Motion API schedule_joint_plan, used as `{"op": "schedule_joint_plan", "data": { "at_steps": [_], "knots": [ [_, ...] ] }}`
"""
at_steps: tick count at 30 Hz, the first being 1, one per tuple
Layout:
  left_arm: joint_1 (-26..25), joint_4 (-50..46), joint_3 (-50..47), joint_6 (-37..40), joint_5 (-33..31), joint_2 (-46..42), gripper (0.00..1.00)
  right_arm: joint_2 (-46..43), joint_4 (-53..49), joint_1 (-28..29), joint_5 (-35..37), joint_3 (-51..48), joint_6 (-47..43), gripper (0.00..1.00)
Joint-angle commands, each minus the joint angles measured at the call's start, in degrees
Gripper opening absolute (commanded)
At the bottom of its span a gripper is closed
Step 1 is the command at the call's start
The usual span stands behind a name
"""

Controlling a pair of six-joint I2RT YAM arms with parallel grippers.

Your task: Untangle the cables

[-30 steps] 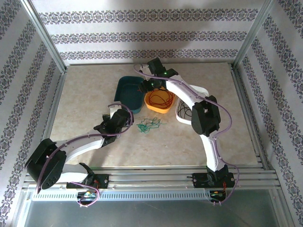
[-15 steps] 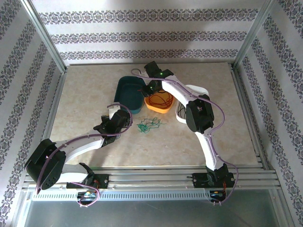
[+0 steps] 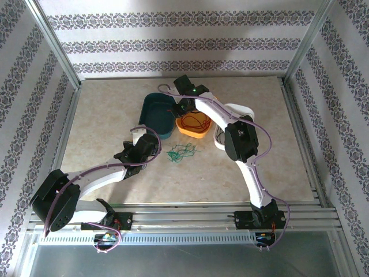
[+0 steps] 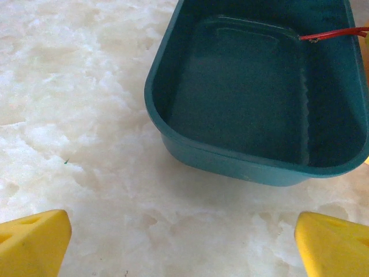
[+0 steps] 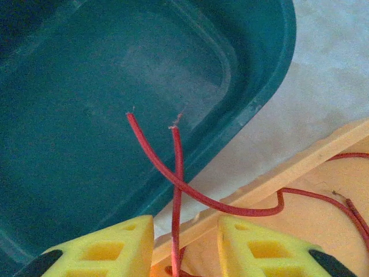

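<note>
Top external view showed the green cable (image 3: pixel 181 153) lying in a loose tangle on the bare marble-patterned bench (image 3: pixel 104 115), between the two arms and just in front of the trays. A teal tray (image 3: pixel 154 112) sat near the middle of the bench, with an orange tray (image 3: pixel 193 133) just beside it on the right. A white tray (image 3: pixel 245 109) lay beyond that, partly hidden by the right arm. The red cable (image 3: pixel 193 121) lay coiled inside the orange tray.

The right hand (image 3: pixel 183 107) hung over the gap between the teal and orange trays. In the right wrist view its yellow fingers (image 5: pixel 115 242) stood partly apart. One red strand ran up between them, and the gap was plainly wider than the strand, so the hand was not clenched on it. Two free ends of the red cable crossed each other and reached out over the floor of the teal tray. The rest trailed back over the orange tray's rim into that tray.

The left hand (image 3: pixel 138 135) sat low over the bench, just in front of the teal tray and to the left of the green cable. In the left wrist view its fingers were spread wide, released and grasping nothing. There a red cable end poked over the teal tray's far right rim.
</note>
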Motion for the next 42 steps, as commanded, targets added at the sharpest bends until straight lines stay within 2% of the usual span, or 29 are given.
{"op": "schedule_joint_plan", "data": {
  "at_steps": [1, 11, 17, 20, 30, 42],
  "knots": [
    [0.74, -2.06, 1.12, -1.22, -1.19, 0.21, 0.99, 0.77, -0.04, 0.82, 1.1, 0.35, 0.51, 0.33],
    [0.74, -2.54, 1.73, -1.24, -0.81, 0.69, 0.99, 1.56, 0.91, 0.86, 1.68, 0.6, 0.65, 0.24],
    [0.72, -2.75, 2.0, -0.96, -0.83, 0.8, 0.99, 1.01, 1.1, 0.55, 2.02, 0.39, 0.99, 0.09],
    [0.74, -2.76, 2.13, -1.22, -0.7, 0.85, 0.99, -0.78, 2.84, 0.25, 1.94, -1.18, 1.95, 0.05],
    [0.74, -3.03, 2.88, -0.78, 0.0, 1.08, 0.99, -12.83, 16.15, -2.84, 2.35, -14.27, 8.03, 0.01],
    [0.74, -2.95, 3.58, 0.01, 0.88, 1.67, 0.99, -23.96, 24.62, -9.74, 10.35, -32.57, 13.72, 0.0]
  ]
}}
